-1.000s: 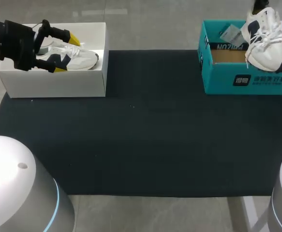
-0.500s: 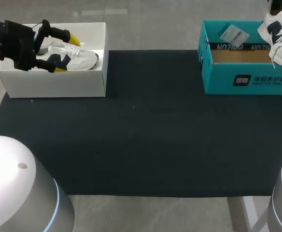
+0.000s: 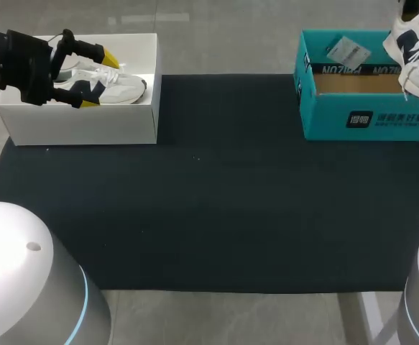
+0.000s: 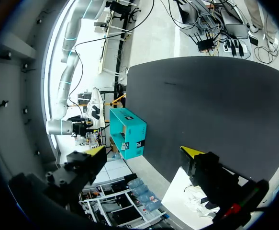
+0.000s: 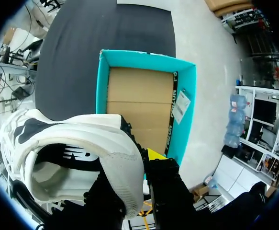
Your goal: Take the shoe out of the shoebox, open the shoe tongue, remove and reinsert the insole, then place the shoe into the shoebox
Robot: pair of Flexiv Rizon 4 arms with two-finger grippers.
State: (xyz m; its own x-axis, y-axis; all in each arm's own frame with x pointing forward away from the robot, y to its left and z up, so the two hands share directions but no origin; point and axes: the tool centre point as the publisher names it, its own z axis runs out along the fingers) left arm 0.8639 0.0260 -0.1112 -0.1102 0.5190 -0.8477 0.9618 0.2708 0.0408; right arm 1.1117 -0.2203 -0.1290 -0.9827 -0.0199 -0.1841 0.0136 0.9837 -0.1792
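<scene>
A white shoe with navy panels [image 3: 415, 52] hangs above the right end of the open teal shoebox [image 3: 353, 118]. My right gripper [image 5: 135, 166] is shut on the shoe's heel collar [image 5: 122, 163], with the shoe's opening facing the camera. Under it the teal shoebox [image 5: 106, 72] shows a bare cardboard floor. A paper tag [image 5: 182, 106] lies over its wall. At the far left my left gripper [image 3: 88, 77] is open above a white shoebox [image 3: 123, 123] that holds a second white shoe [image 3: 112, 86]. Its fingers [image 4: 94, 152] stand wide apart with nothing between them.
A black mat [image 3: 216, 187] covers the table between the two boxes. The white shoebox [image 4: 182, 194] lies just under the left gripper, at the mat's left rear corner. The teal box stands at the right rear corner.
The right gripper carried the shoe to the right and slightly up, off the middle of the teal box toward its right end. The left arm has kept still.
</scene>
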